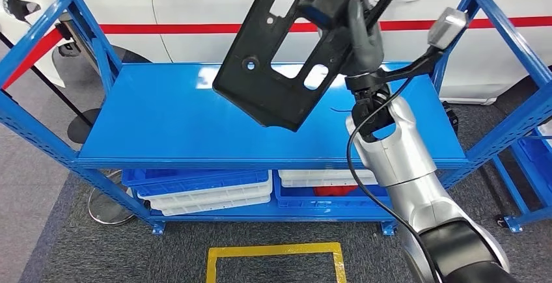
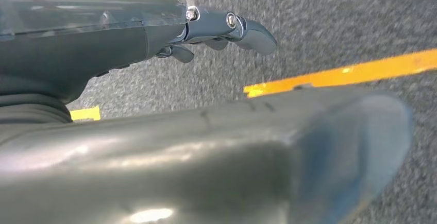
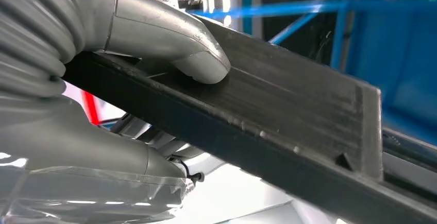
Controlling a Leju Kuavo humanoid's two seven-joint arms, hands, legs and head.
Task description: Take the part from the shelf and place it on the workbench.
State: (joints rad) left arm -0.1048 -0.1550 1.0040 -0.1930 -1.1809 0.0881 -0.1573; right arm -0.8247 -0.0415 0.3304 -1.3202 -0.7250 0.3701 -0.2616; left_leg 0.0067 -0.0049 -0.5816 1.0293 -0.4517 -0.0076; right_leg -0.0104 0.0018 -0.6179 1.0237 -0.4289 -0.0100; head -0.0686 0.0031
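We have the part (image 1: 286,55) up off the shelf (image 1: 163,120), upper centre of the head view, hanging clear above the blue top deck. Right hand (image 1: 361,36) grasps it by its long right edge, partway along; in the right wrist view the thumb (image 3: 201,59) presses flat on the part's (image 3: 288,116) dark face with the rest of the hand underneath. Left hand (image 2: 216,33) hangs over the grey floor (image 2: 335,23) near a yellow line (image 2: 350,72), fingers loosely curled, holding nothing.

Risks from here, as we judge them:
- Grip sits on one long edge, so the panel reaches past it both ways. A fast swing could torque it and let it twist or slip in the fingers.
- The low corner at centre frame is the point nearest the deck. Any dip or rotation while pulling back could clip the shelf edge.
- Blue uprights (image 1: 495,10) stand at upper left and upper right; turning with the panel spread wide could catch one.
- Workbench isn't visible, so the carry path is unknown.

Orientation: flat black panel with cutouts, long axis diagonal, from upper right down to lower left of the frame. The lower end points down-left toward the deck, broad face roughly toward the head camera.
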